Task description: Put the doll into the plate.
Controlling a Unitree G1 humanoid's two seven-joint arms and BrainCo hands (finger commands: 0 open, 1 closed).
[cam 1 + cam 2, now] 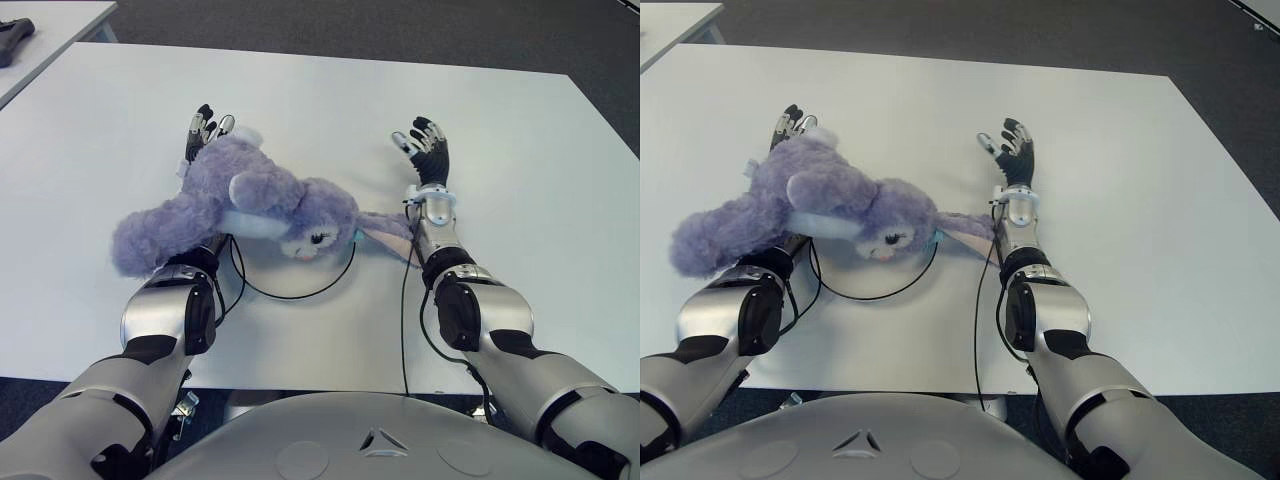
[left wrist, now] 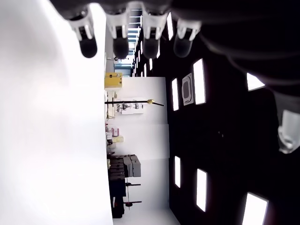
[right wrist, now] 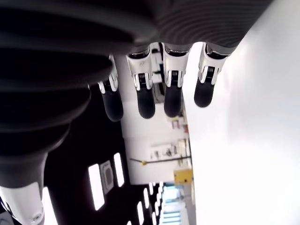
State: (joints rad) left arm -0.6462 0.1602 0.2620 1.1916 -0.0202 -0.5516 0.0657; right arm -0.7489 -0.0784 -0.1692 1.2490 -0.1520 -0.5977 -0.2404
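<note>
A purple plush bunny doll lies on its side across my left wrist and forearm, head toward the middle, one long ear reaching my right forearm. My left hand sticks out beyond the doll with its fingers straight and holding nothing. My right hand shows to the right of the doll, palm inward, fingers spread and empty. A thin black arc curves on the table under the doll's head; I cannot tell whether it is a plate's rim.
The white table spreads wide around both hands, its front edge close to my body. A second white table at the far left bears a dark object. A black cable hangs by my right forearm.
</note>
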